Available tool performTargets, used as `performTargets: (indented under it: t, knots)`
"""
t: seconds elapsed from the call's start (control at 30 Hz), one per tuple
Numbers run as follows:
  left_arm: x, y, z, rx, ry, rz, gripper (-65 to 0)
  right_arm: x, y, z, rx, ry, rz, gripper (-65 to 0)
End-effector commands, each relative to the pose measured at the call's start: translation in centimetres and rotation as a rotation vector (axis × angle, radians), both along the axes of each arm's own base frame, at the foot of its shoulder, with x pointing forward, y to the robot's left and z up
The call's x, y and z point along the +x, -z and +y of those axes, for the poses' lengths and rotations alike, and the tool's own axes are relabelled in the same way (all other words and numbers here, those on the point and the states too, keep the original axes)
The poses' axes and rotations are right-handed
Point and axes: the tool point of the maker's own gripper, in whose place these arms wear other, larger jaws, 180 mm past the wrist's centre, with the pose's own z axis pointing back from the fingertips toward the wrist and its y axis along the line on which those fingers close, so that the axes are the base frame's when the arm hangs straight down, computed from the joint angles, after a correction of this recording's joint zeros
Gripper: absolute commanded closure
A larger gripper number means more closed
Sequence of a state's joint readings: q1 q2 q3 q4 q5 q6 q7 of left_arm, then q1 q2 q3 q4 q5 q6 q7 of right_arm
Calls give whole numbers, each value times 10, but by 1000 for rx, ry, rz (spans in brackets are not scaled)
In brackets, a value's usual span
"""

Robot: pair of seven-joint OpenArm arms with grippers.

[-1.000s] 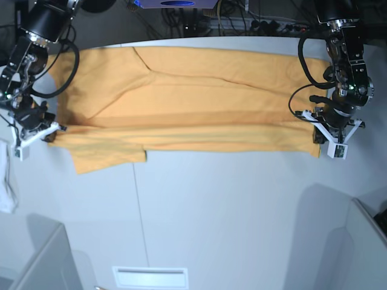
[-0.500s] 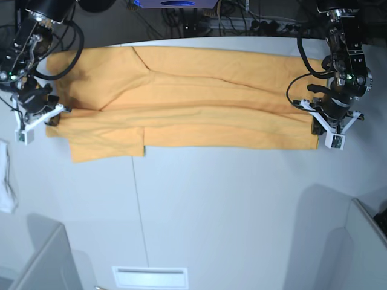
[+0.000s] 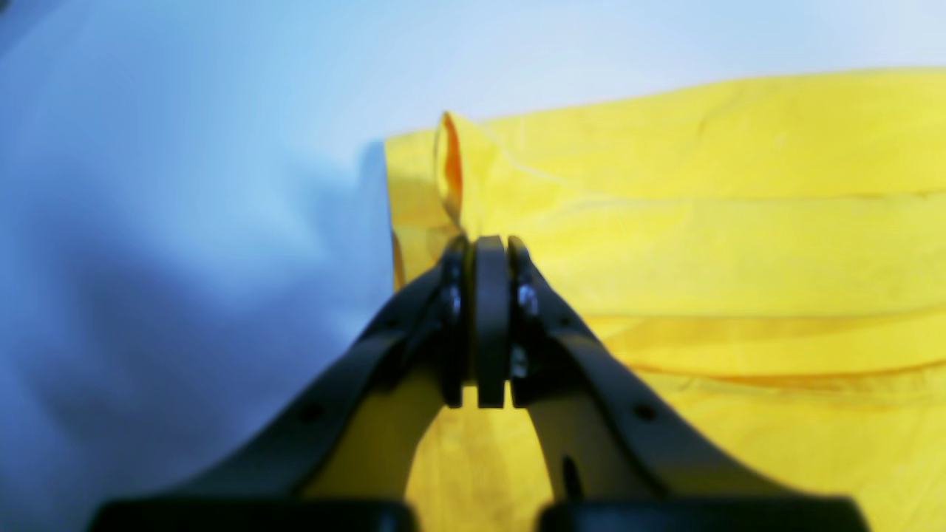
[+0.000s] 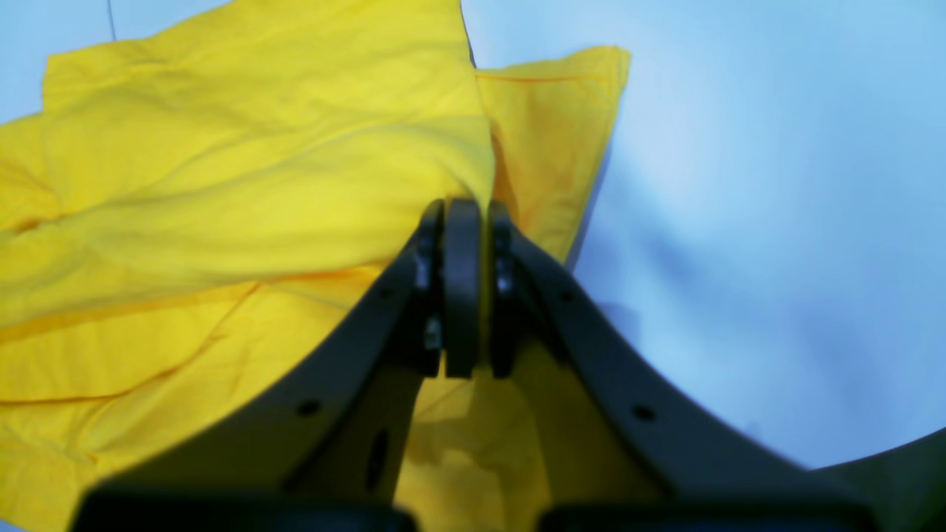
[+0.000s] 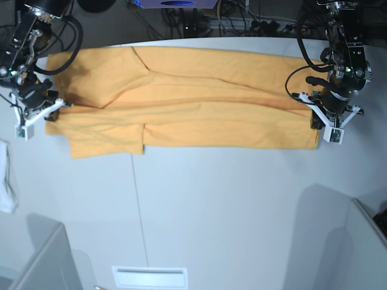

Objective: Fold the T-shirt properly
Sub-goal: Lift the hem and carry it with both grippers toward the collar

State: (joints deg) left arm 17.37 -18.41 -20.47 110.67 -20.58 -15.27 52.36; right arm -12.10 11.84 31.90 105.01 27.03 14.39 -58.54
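1. You see a white table (image 5: pixel 211 205) that fills most of the base view, with dark cables and equipment behind its far edge.
2. The T-shirt (image 5: pixel 181 103) lies across the far part of the table, stretched from one side to the other as a long band, with a lengthwise fold running through it.
3. One sleeve of the T-shirt (image 5: pixel 103 142) sticks out toward you at the left of the base view.
4. Your left gripper (image 5: pixel 315 121) is at the right end of the shirt in the base view. In the left wrist view the left gripper (image 3: pixel 479 247) has its fingers pressed together on the edge of the yellow-looking T-shirt (image 3: pixel 702 244), and a small loop of fabric stands up just above the tips.
5. Your right gripper (image 5: pixel 51 116) is at the opposite end, near the sleeve. In the right wrist view the right gripper (image 4: pixel 462 210) also has its fingers closed on the T-shirt (image 4: pixel 222 185), which hangs in folds from the pinch.
6. A small white cloth (image 5: pixel 7 181) lies at the left edge of the base view, well apart from the shirt.
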Motion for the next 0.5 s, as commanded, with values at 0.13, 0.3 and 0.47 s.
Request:
performTargets:
  t: [0.13, 0.3, 0.47]
  knots:
    - [-6, -14, 19, 29, -38, -36, 0, 2, -18, -24, -40, 49, -56, 0]
    - [-16, -7, 21, 40, -40, -6, 0, -7, -10, -20, -37, 40, -27, 0]
    - [-29, 1, 20, 32, -41, 27, 0, -15, -8, -21, -39, 45, -12, 0]
